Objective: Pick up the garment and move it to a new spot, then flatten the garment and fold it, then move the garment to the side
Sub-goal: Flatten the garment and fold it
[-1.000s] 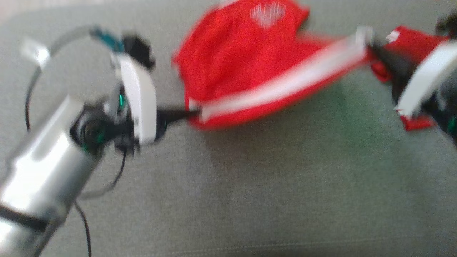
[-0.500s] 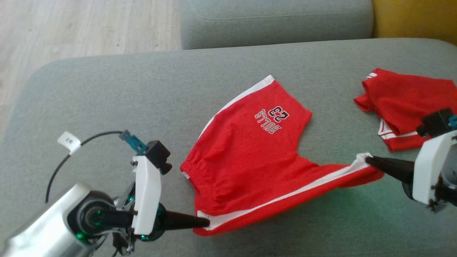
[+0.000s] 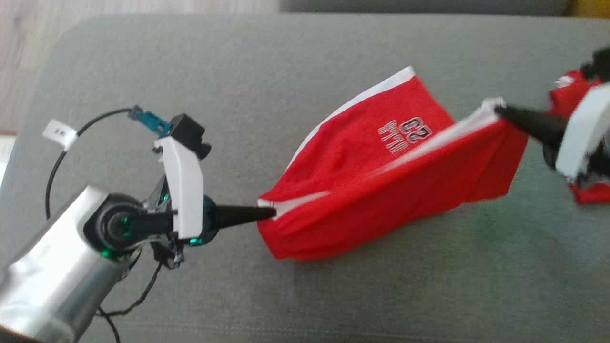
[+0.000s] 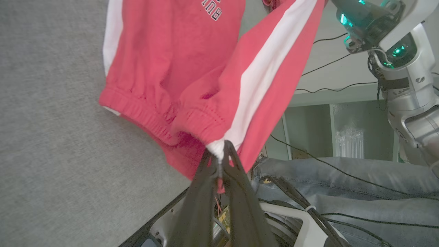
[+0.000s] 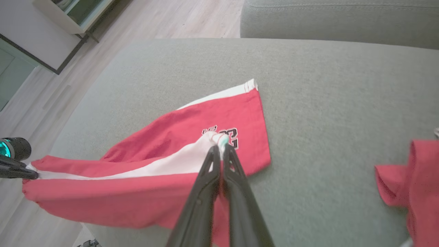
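Some of the black print on the red shorts (image 3: pixel 381 200) is covered by a raised fold, so I can read only part of it. A second red cloth (image 3: pixel 588 193) is cut off at the right edge, partly behind my right arm.

I count two grippers and two red clothes. My left gripper (image 3: pixel 272 213) is pinched tight on the waistband end of the white stripe. My right gripper (image 3: pixel 498 110) is pinched tight on the stripe's leg end. The shorts hang stretched between them, with the far leg lying on the grey cushion (image 3: pixel 333 295).

Nearby are a black cable (image 3: pixel 51 176), wooden floor (image 5: pixel 154 20) and someone's legs in blue jeans (image 4: pixel 343 178).
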You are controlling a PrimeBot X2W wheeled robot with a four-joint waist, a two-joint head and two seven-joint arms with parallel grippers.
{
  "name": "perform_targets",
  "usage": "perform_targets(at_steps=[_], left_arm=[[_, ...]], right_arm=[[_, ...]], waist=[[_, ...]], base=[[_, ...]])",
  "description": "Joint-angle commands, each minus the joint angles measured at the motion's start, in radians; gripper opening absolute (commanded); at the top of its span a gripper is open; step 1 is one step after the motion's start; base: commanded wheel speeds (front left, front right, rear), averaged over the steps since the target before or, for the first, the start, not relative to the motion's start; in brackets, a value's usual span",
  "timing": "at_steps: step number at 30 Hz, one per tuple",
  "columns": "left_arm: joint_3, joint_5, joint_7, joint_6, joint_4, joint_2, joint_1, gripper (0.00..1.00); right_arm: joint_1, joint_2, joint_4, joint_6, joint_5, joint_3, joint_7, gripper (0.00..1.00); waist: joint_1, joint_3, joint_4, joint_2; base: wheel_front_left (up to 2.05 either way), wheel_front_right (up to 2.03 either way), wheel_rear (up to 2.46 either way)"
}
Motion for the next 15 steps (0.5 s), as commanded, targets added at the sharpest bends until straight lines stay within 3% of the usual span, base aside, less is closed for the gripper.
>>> perform_targets(at_steps=[1, 8, 15], left_arm=[[0.061, 0.008, -0.009, -0.01, -0.007, 0.024, -0.062, 0.0], [0.081, 0.011, -0.035, -0.032, 0.098, -0.043, -0.142, 0.0], [0.091, 0.031, -0.069, -0.068, 0.195, -0.109, -0.224, 0.0]], right_arm=[[-0.025, -0.011, 0.007, -0.001, -0.012, -0.022, 0.005, 0.0], [-0.16, 0.083, 0.149, -0.001, -0.035, -0.025, 0.064, 0.0], [-0.27, 0.121, 0.262, -0.001, -0.067, -0.014, 0.08, 0.0]], waist=[[0.0001, 0.043, 0.038, -0.0001], [0.0001, 0.121, 0.097, -0.0001], [0.0001, 0.206, 0.143, -0.0001]], base=[[0.0, 0.0, 0.0], [0.0, 0.0, 0.0], [0.0, 0.0, 0.0]])
